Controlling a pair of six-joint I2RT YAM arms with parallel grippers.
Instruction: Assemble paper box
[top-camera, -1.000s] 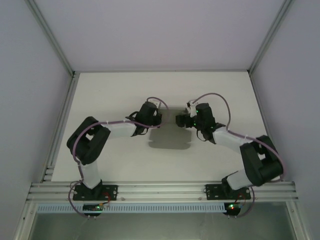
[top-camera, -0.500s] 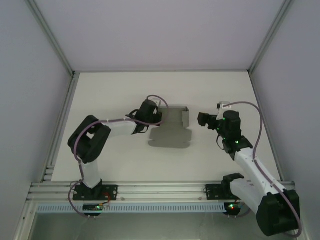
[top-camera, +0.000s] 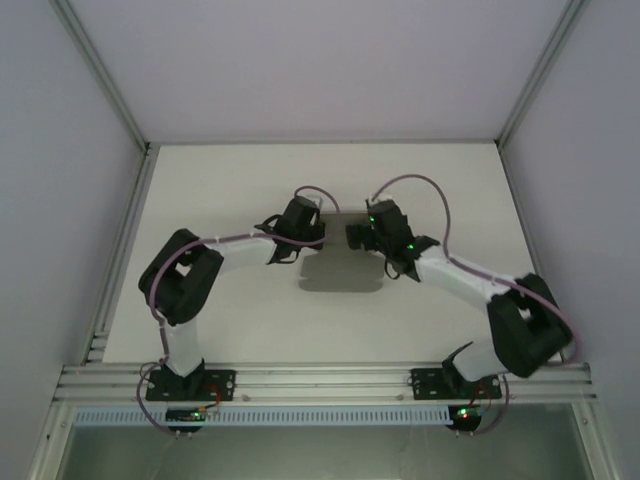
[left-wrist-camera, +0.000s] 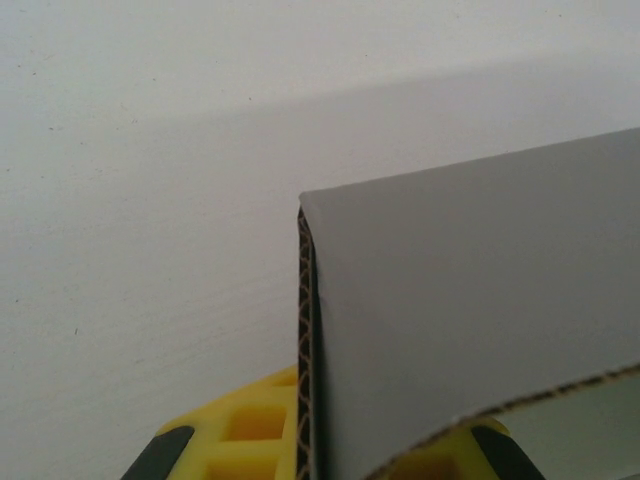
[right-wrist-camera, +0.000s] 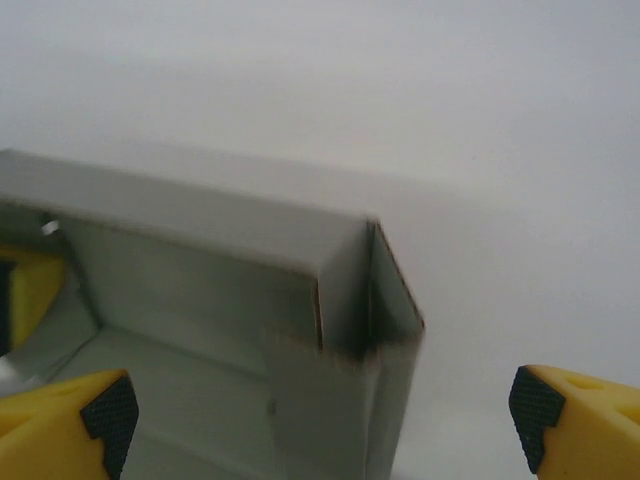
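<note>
Well, the right gripper (right-wrist-camera: 320, 410) gaped wide, holding nothing, a raised corner of the paper box (right-wrist-camera: 200, 290) just ahead between its fingers (right-wrist-camera: 100, 410). The left gripper (left-wrist-camera: 330, 455) straddled a box wall; whether it pinched the card I couldn't tell. Pale table (top-camera: 230, 190) lay beneath.

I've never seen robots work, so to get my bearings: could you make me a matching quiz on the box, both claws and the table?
Things:
1. paper box
2. left claw
3. right claw
4. table

Descriptions:
A. white
B. open, fingers wide apart by a box corner
C. grey card
D. a box wall stands between its fingers

Pairs: 1-C, 2-D, 3-B, 4-A
</note>
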